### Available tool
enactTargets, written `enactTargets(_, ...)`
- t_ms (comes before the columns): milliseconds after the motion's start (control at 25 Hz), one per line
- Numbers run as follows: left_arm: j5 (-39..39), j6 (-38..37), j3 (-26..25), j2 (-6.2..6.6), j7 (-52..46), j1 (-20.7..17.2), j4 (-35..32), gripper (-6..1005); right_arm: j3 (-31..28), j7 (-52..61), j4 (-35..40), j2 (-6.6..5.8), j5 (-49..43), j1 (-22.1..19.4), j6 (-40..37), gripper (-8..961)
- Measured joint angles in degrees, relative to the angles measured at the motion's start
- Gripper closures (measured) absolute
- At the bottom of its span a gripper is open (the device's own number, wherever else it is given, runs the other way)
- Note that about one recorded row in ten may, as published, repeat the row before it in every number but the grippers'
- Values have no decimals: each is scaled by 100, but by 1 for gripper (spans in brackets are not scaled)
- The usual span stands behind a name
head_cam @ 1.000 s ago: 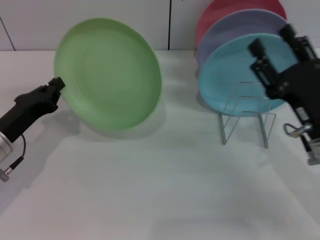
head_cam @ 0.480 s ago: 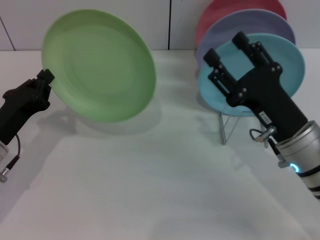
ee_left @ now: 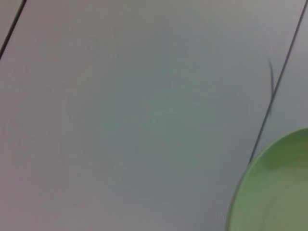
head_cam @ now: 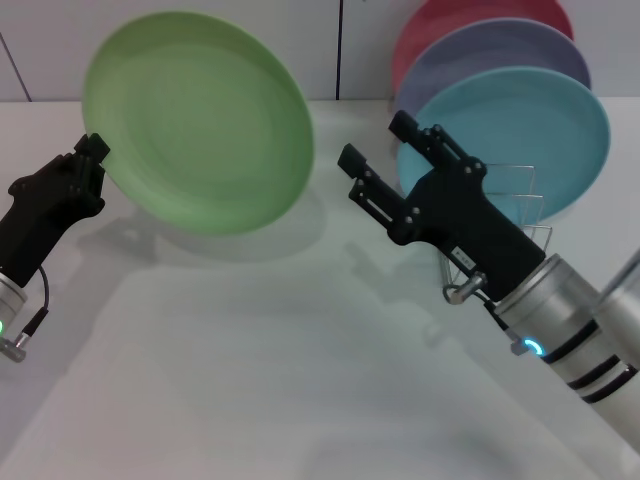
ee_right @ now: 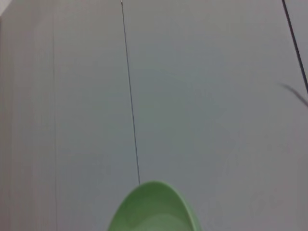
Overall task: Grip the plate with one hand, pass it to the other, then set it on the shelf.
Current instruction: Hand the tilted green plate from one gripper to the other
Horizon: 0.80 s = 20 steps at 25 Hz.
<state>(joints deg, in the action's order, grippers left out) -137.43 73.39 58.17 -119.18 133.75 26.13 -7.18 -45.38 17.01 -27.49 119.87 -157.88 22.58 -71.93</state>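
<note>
- Left tool (head_cam: 92, 160), left edge of the head view, is clamped on the plate's rim at its left side; its black body runs down toward the lower-left corner.
- The plate (head_cam: 197, 122) is held up off the bench (head_cam: 250, 380), tilted, its face turned toward the camera, filling the upper left of the frame. In the left wrist view only its green edge (ee_left: 274, 187) shows at lower right.
- Right tool (head_cam: 380, 162), centre-right of the head view, has its fingers apart and points up-left toward the plate's right rim, near it but not touching. Its wrist view shows the plate (ee_right: 154, 207) at the bottom middle.
- Behind the right arm, upper right, the shelf (head_cam: 520, 200) carries a blue plate (head_cam: 530, 130), with a lavender plate (head_cam: 490, 50) and a red plate (head_cam: 470, 18) behind it.
- Judged step: the handover, with the receiving grip not yet made.
- Risks: a shallow bite on the thin rim could let the tilted plate slip once the left tool lets go; releasing early would drop it onto the bench; an off-line approach could shove the plate in the left grip; swinging back, the right arm could knock the blue plate or shelf.
</note>
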Motion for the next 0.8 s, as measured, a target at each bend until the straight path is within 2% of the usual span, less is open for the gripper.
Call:
enactTargets(120,-10,117,0,0,8,-7,36,969,9,202,-111,1,2,16,427,240)
enactTargets(800,-91,269,-7,0,305,10,329,969,312,563,-134,1,4,181,944,240)
